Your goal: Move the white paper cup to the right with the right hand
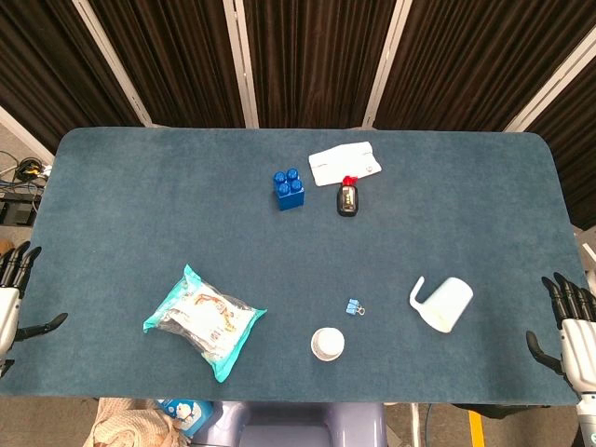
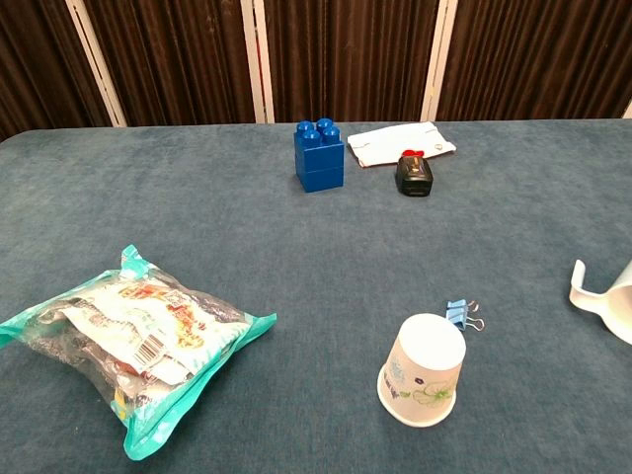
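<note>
We see the white paper cup upside down, well left of our right hand, whose fingers are spread and empty

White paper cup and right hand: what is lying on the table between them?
In the head view, a white mug on its side lies between the white paper cup and the right hand, slightly farther back. A small blue binder clip lies just beside the cup; the rest is bare cloth.

White mug: cut by the chest view's right edge, only handle and part of the body showing. Left hand, right hand: cropped at the head view's side edges. Snack bag print: too small to read.
</note>
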